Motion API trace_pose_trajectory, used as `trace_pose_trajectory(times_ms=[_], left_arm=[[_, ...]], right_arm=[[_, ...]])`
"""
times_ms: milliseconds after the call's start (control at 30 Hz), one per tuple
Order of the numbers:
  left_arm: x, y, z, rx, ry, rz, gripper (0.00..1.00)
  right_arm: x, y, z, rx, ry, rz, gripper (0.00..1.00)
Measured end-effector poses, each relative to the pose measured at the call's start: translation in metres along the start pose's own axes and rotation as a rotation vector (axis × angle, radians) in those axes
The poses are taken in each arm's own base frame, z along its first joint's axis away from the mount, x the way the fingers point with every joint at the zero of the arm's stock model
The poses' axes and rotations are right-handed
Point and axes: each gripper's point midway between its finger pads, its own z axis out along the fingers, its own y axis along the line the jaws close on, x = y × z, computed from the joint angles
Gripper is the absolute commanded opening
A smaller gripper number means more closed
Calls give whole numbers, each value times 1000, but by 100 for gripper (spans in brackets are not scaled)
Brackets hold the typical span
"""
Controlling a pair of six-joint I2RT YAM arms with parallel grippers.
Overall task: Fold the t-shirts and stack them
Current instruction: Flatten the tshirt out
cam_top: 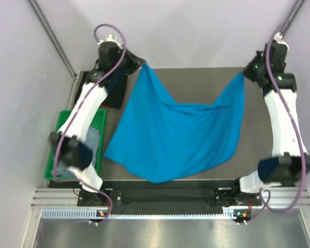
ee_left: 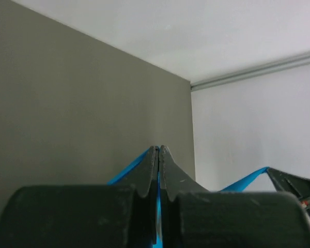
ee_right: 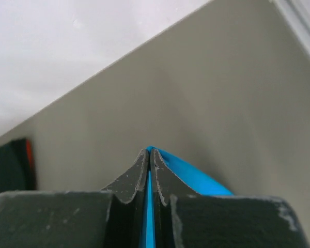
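Top, left-wrist and right-wrist views of a spread blue t-shirt (cam_top: 175, 139) held between two arms above the desk (cam_top: 196, 82). The landmark is the green crate (cam_top: 100, 121), which holds crumpled grey cloth. The left pincer (cam_top: 139, 64), just beyond the crate's far end, is clamped on one upper corner of the t-shirt. The right pincer (cam_top: 246, 73), well apart from the crate across the full width of the cloth, is clamped on the other. Both wrist views show only a thin blue edge pressed between closed jaws. The t-shirt sags between the two grips and fans out over the desk beside the crate, its lowest point near the desk edge closest to the arm bases. Likely faults: so slim a pinch could let a corner slip free if the arms pull apart or move sharply; uneven lowering would lay the cloth skewed or creased; the trailing hem could slide over that near edge; the side nearest the crate could snag its rim. No brand, label or writing is legible on the t-shirt, crate or arms.
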Motion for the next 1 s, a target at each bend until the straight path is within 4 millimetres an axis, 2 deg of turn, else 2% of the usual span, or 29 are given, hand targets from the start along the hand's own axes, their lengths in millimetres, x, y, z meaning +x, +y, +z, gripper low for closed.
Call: trace_pose_trajectory(times_ms=[67, 133, 167, 233, 300, 367, 433, 500, 533, 567, 600, 633, 733, 833, 933, 1000], left_arm=[[-6, -1, 53, 26, 24, -27, 0], [-13, -10, 96, 85, 42, -89, 0], [-18, -16, 113, 121, 42, -117, 0], [-27, -30, 128, 175, 37, -159, 0], [-36, -42, 126, 204, 22, -166, 0], [-41, -52, 110, 213, 9, -153, 0], [-40, -54, 86, 195, 9, -139, 0], [-32, -50, 50, 175, 3, -119, 0], [-25, -47, 29, 160, 10, -111, 0], [-21, -47, 11, 163, 4, -100, 0], [-3, -24, 7, 115, 28, -97, 0], [-5, -35, -27, 144, 8, -83, 0], [20, -10, -69, 119, 4, -52, 0], [57, 34, -91, 61, 36, -34, 0], [113, 103, -97, -53, 126, -48, 0], [159, 161, -102, -174, 223, -73, 0]], right_arm=[[-12, 1, 38, 20, 3, -8, 0], [-40, 2, 53, 21, -43, -1, 0], [-61, 4, 54, 8, -90, 9, 0], [-109, 11, 39, -27, -207, 26, 0], [-161, 18, 3, -76, -354, 42, 0], [-198, 18, -44, -112, -484, 51, 0], [-211, 14, -85, -124, -560, 49, 0], [-207, 6, -124, -109, -608, 39, 0], [-197, 3, -143, -106, -621, 34, 0], [-184, -3, -152, -94, -611, 31, 0], [-166, -11, -158, -77, -598, 29, 0], [-146, -20, -164, -53, -573, 32, 0], [-85, -54, -156, 29, -476, 54, 0], [-2, -99, -124, 147, -284, 96, 0], [89, -144, -97, 263, -83, 141, 0], [153, -171, -90, 330, 49, 169, 0]])
